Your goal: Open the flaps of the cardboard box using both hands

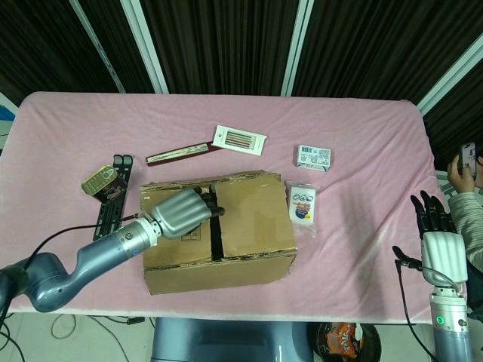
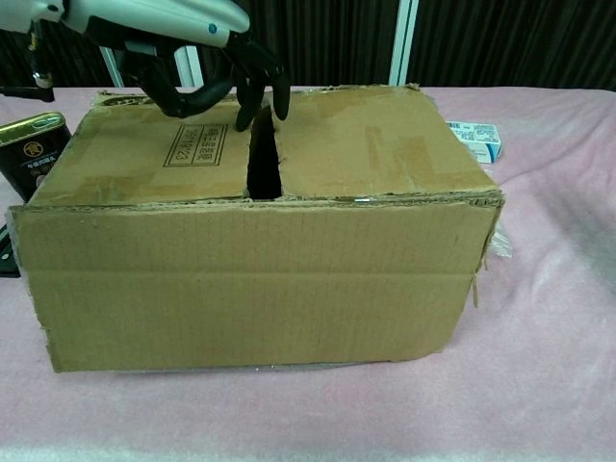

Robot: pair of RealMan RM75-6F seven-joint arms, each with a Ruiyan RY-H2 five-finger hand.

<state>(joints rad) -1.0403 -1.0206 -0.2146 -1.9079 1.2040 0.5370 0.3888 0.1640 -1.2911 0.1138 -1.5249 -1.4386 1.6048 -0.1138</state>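
1. The left hand (image 1: 181,212) is over the top of the cardboard box (image 1: 217,232). Its dark fingertips (image 2: 258,82) point down at the slit between the two top flaps. They are spread a bit and hold nothing.
2. The right hand (image 1: 438,233) is far to the right of the box, at the table's edge. Its fingers are straight and apart, and it holds nothing.
3. Nothing sits on top of the box but the left hand.
4. The box is one brown box in the middle of the pink table (image 1: 362,143). Its two flaps lie flat and closed, with a dark gap between them. Its edges look torn.
5. Left of the box are one gold tin (image 1: 103,182) and one black bar (image 1: 110,213).
6. Behind the box are one long thin stick (image 1: 178,154) and one white flat pack (image 1: 238,139).
7. Right of the box are one small white box (image 1: 313,157) and one clear packet (image 1: 303,205).
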